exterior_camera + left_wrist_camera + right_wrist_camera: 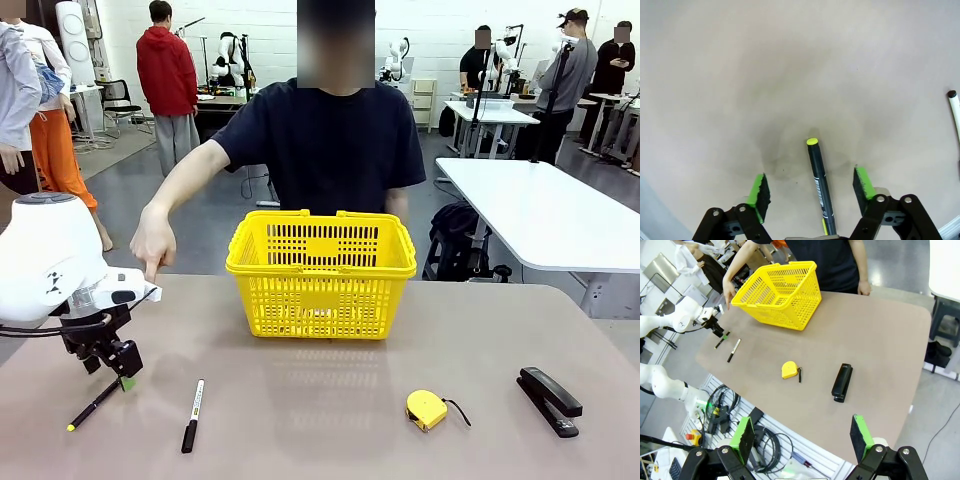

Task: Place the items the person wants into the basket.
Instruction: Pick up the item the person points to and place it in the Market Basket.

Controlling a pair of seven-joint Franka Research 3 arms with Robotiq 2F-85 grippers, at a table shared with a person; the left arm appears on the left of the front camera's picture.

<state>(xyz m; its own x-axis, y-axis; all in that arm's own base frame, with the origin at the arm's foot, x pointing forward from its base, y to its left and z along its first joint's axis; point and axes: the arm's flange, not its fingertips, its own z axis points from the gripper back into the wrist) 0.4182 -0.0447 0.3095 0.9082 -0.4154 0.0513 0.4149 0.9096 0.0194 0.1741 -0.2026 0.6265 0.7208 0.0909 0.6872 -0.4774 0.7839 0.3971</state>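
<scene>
Pen with the yellow tip (pixel 819 185) lies flat on the table (pixel 330 400), at its near left part, well apart from the yellow basket (pixel 320 300), which stands in the middle of the far side in front of the person. The left gripper (pixel 812 185) is down over the pen with its jaws wide apart, one green pad (pixel 760 190) on each side of the barrel and neither touching it, so nothing is held yet. The person's hand (pixel 152 243) points a finger down toward that corner, which I read as the request for this item. Just to the right of the pen, the black marker with the white barrel (pixel 192 415) also lies on the table, untouched. The tape measure (pixel 426 409) and the stapler (pixel 549 401) sit at the near right and are not wanted. The right gripper (pixel 802 435) hangs high above the table edge, spread open and empty. Whether anything already lies inside the basket I cannot tell through its slotted walls. By my judgement the task is at an early stage: the pen must be pinched, lifted and carried to the basket, and the marker is likely to follow the same way.
</scene>
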